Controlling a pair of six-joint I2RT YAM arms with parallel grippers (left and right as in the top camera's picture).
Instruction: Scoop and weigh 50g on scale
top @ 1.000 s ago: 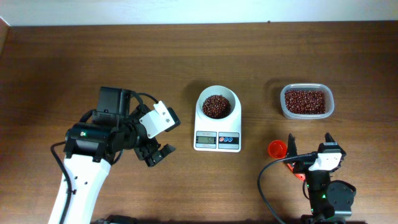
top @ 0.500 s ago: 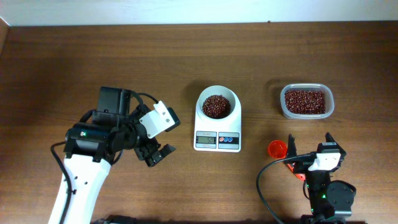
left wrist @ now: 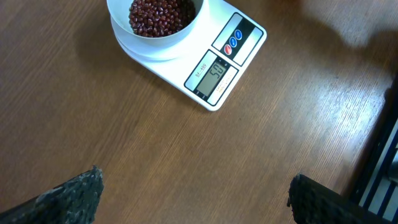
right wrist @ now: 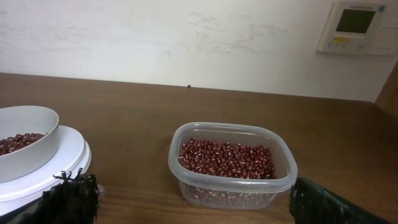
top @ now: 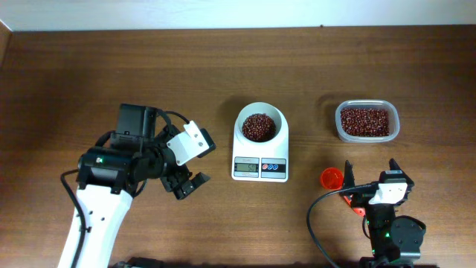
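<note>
The white scale (top: 259,168) stands mid-table with a white bowl (top: 260,125) on top holding a heap of dark red beans (top: 257,126). In the left wrist view the scale (left wrist: 224,68) shows its lit display and the beans (left wrist: 160,14) fill the bowl. My left gripper (top: 187,184) hovers open over bare wood to the left of the scale, nothing between its fingers (left wrist: 74,193). My right gripper (top: 370,173) stands open near the front right, empty, with an orange scoop (top: 332,178) lying just beside its left finger.
A clear plastic tub of red beans (top: 366,120) sits at the back right, right of the scale; the tub (right wrist: 231,163) fills the middle of the right wrist view. A white wall runs behind the table's far edge.
</note>
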